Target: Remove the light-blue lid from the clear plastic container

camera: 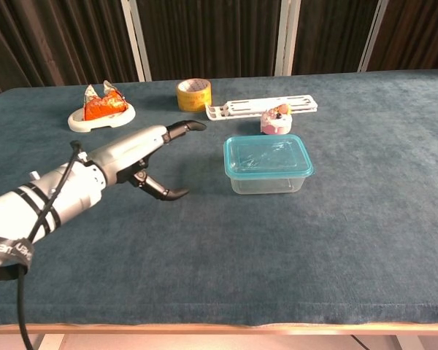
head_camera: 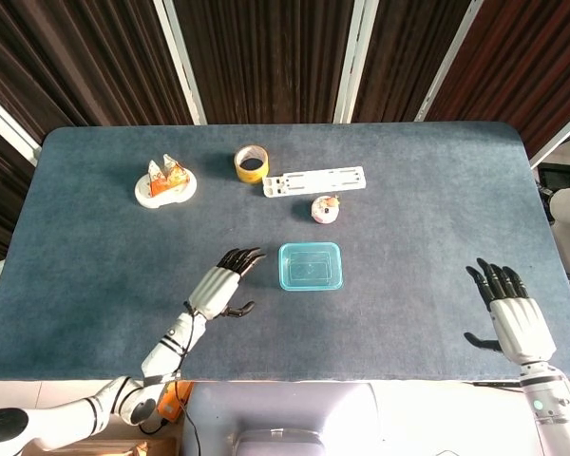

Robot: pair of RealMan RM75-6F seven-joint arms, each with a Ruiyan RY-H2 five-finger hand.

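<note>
The clear plastic container (camera: 269, 181) stands at the table's middle with the light-blue lid (head_camera: 311, 265) (camera: 268, 155) seated on it. My left hand (head_camera: 222, 281) (camera: 147, 157) hovers just left of the container, fingers spread and pointing toward it, thumb hanging below, holding nothing and a short gap away from the lid. My right hand (head_camera: 513, 314) is open near the table's front right edge, far from the container; it shows only in the head view.
Behind the container sit a small pink-and-white toy (head_camera: 326, 209) (camera: 275, 119), a white flat rack (head_camera: 314, 180) (camera: 262, 108) and a yellow tape roll (head_camera: 252, 163) (camera: 193, 95). A white dish with orange packets (head_camera: 165, 182) (camera: 102, 110) lies at the back left.
</note>
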